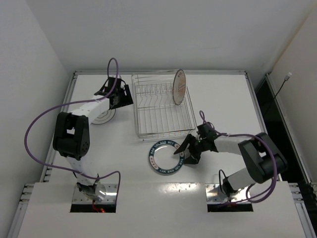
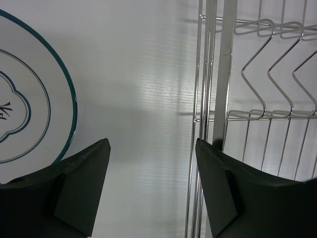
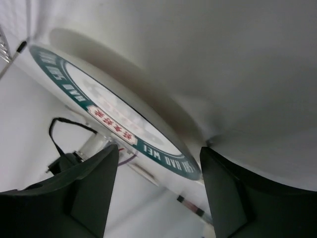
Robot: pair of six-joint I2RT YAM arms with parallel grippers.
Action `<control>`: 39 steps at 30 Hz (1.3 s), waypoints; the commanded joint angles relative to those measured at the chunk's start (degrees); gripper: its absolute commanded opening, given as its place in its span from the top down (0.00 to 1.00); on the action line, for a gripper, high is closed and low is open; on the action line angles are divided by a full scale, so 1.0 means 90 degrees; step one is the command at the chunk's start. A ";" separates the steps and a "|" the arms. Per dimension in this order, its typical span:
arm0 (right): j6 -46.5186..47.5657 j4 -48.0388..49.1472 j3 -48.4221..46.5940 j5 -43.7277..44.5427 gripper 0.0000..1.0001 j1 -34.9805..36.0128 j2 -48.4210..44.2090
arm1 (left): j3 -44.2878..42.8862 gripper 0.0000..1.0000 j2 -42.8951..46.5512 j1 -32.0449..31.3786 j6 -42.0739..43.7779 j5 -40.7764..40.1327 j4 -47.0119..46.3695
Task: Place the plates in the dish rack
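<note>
The dish rack (image 1: 159, 118) stands mid-table, and the orange-centred plate (image 1: 179, 87) is upright at its far right. The plate with the dark blue lettered rim (image 1: 161, 157) lies in front of the rack. My right gripper (image 1: 184, 152) is open at that plate's right edge. In the right wrist view the lettered rim (image 3: 163, 151) runs between the spread fingers (image 3: 225, 193) and nothing is clamped. My left gripper (image 1: 125, 95) is open just left of the rack. Its wrist view shows bare table between the fingers, the grey-marked plate (image 2: 34, 99) on the left and the rack wires (image 2: 220, 79) on the right.
The grey-marked plate (image 1: 105, 116) lies on the table partly under the left arm. Raised rails (image 1: 73, 99) line the table's left and right sides. A purple cable (image 1: 37, 124) loops beside the left arm.
</note>
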State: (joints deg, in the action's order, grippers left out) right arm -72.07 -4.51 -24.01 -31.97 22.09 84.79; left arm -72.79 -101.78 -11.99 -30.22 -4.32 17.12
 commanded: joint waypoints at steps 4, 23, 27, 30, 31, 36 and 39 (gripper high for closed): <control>0.0127 -0.0210 -0.0631 0.0622 0.84 0.0670 0.0685 | -0.0242 0.33 0.0293 0.0003 0.0066 -0.0272 -0.0057; 0.0811 -0.4936 -0.2185 0.2808 1.00 0.1627 -0.3658 | -0.0242 0.33 0.0352 0.0063 0.0066 -0.0204 0.0002; 0.0909 -0.5700 -0.2977 0.3891 1.00 0.1745 -0.4274 | -0.0242 0.33 0.0352 0.0063 0.0066 -0.0204 0.0002; 0.1366 -0.6060 -0.4028 0.5140 1.00 0.1745 -0.4149 | -0.0242 0.33 0.0352 0.0063 0.0008 -0.0204 0.0002; 0.1493 -0.6187 -0.4650 0.5521 1.00 0.1745 -0.4003 | -0.0242 0.33 0.0352 0.0063 0.0008 -0.0204 0.0002; 0.2352 -0.5966 -0.6032 0.7680 1.00 0.1745 -0.2949 | -0.0242 0.33 0.0410 0.0063 0.0008 -0.0145 0.0002; 0.3006 -0.5322 -0.6764 0.8414 1.00 0.1745 -0.1973 | -0.0242 0.33 0.0410 0.0063 0.0008 -0.0087 0.0002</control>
State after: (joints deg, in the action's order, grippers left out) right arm -52.62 -59.53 -80.49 30.57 37.60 59.79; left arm -72.90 -100.86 -11.64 -30.06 -5.74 17.65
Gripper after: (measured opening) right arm 0.029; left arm 0.668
